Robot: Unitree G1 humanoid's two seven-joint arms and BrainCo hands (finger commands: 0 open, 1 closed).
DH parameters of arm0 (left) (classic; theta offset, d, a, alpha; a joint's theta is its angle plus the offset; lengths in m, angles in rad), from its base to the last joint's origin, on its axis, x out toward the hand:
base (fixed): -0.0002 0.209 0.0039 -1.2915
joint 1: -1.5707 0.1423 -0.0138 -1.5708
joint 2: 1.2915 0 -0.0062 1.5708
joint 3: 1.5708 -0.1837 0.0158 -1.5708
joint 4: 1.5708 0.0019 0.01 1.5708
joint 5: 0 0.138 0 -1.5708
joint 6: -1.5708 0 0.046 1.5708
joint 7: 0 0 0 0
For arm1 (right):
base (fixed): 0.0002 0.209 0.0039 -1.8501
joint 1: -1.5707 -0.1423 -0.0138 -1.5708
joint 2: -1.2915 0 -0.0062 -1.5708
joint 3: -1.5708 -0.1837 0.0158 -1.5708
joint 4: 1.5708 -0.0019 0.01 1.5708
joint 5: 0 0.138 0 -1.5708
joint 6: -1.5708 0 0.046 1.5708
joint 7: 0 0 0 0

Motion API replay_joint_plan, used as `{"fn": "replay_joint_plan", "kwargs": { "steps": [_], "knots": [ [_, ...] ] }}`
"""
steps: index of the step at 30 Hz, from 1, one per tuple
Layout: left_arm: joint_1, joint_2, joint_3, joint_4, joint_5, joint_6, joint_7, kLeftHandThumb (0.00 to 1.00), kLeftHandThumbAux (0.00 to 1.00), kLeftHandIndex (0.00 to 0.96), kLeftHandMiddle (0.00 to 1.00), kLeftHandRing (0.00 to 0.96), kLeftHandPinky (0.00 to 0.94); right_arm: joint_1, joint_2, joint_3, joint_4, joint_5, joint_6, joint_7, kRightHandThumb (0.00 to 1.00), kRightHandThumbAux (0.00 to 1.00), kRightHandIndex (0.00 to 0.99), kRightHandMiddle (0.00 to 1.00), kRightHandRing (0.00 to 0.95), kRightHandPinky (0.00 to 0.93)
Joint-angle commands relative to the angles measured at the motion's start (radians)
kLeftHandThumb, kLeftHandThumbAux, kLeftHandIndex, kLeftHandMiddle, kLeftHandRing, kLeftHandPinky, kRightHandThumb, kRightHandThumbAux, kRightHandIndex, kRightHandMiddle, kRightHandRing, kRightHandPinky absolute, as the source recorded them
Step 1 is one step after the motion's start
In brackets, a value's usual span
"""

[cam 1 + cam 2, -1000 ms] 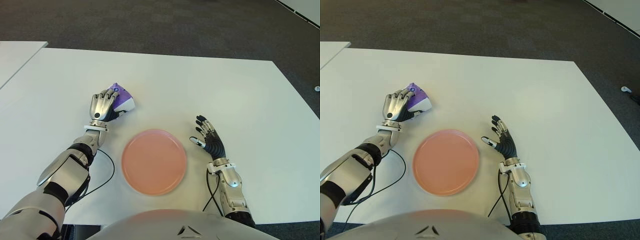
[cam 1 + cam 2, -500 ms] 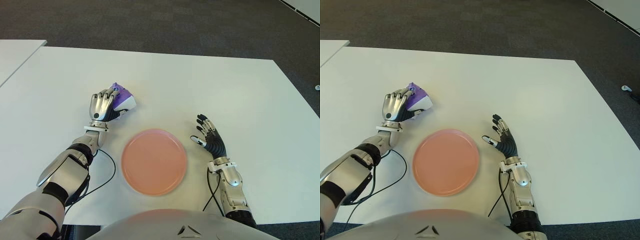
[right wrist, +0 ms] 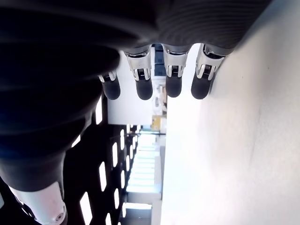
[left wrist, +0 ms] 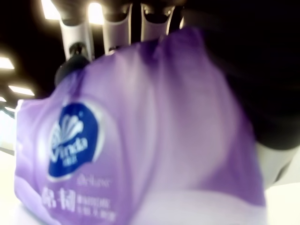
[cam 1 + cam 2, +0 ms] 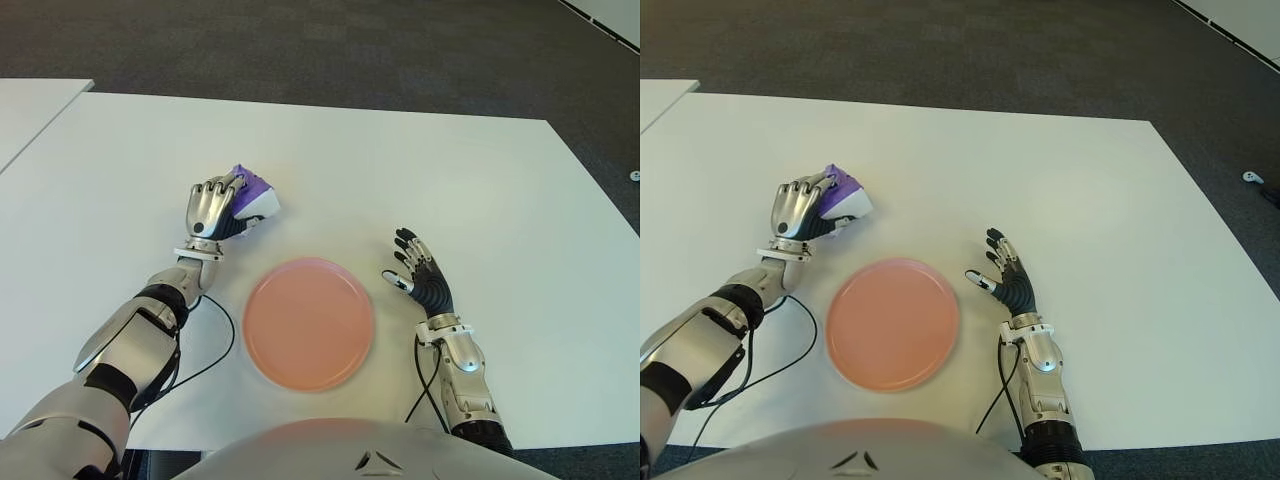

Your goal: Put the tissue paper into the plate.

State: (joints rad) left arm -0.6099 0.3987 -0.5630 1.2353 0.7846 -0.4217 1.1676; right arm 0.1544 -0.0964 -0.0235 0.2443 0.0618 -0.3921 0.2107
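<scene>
A purple and white tissue pack (image 5: 254,195) is held in my left hand (image 5: 212,208), whose fingers are curled over it, to the left of and beyond the plate. The left wrist view is filled by the tissue pack (image 4: 136,140) with its blue logo, fingers (image 4: 75,33) wrapped around its far side. The round pink plate (image 5: 309,322) lies on the white table (image 5: 420,170) near the front edge, with nothing in it. My right hand (image 5: 422,278) shows to the right of the plate with its fingers (image 3: 140,79) spread and holding nothing.
A black cable (image 5: 215,350) loops on the table between my left forearm and the plate. A second white table (image 5: 30,110) stands at the far left. Dark carpet (image 5: 330,45) lies beyond the table's far edge.
My left hand, with the tissue pack in it, has shifted slightly to the right and lifted a little. The right hand and plate stay where they were.
</scene>
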Motion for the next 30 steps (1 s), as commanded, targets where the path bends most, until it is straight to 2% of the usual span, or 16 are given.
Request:
{"fn": "replay_joint_plan", "kwargs": {
  "steps": [1,8,11,14,20,25,30],
  "knots": [
    [-0.016,0.006,0.026,-0.052,-0.015,-0.023,0.004,0.739,0.697,0.442,0.859,0.849,0.851,0.059,0.005,0.001,0.123,0.0,0.066,0.001,0.0,0.714,0.0,0.0,0.0,0.0],
    [0.007,0.048,0.118,-0.261,-0.061,-0.083,-0.029,0.739,0.697,0.442,0.862,0.853,0.862,0.056,0.003,0.006,0.134,0.003,0.048,0.015,0.0,0.72,0.0,0.0,0.0,0.0],
    [0.033,0.062,0.18,-0.385,-0.109,-0.155,-0.046,0.739,0.696,0.443,0.864,0.855,0.866,0.056,0.005,0.007,0.139,0.005,0.039,0.02,0.0,0.723,0.0,0.0,0.0,0.0],
    [0.075,0.086,0.236,-0.529,-0.154,-0.195,-0.103,0.74,0.696,0.443,0.867,0.858,0.868,0.054,0.007,0.006,0.148,0.006,0.032,0.024,0.0,0.734,0.0,0.0,0.0,0.0],
    [0.189,0.125,0.353,-0.893,-0.263,-0.144,-0.317,0.742,0.696,0.443,0.87,0.863,0.87,0.048,0.013,0.009,0.163,0.005,0.014,0.024,0.0,0.757,0.0,0.0,0.0,0.0],
    [0.269,0.103,0.401,-1.135,-0.382,-0.076,-0.491,0.747,0.695,0.444,0.874,0.869,0.871,0.044,0.022,0.009,0.177,0.005,-0.009,0.019,0.0,0.777,0.0,0.0,0.0,0.0],
    [0.333,0.077,0.422,-1.302,-0.457,-0.013,-0.61,0.75,0.694,0.444,0.876,0.874,0.872,0.04,0.029,0.01,0.191,0.004,-0.025,0.016,0.0,0.785,0.0,0.0,0.0,0.0]
  ]
}}
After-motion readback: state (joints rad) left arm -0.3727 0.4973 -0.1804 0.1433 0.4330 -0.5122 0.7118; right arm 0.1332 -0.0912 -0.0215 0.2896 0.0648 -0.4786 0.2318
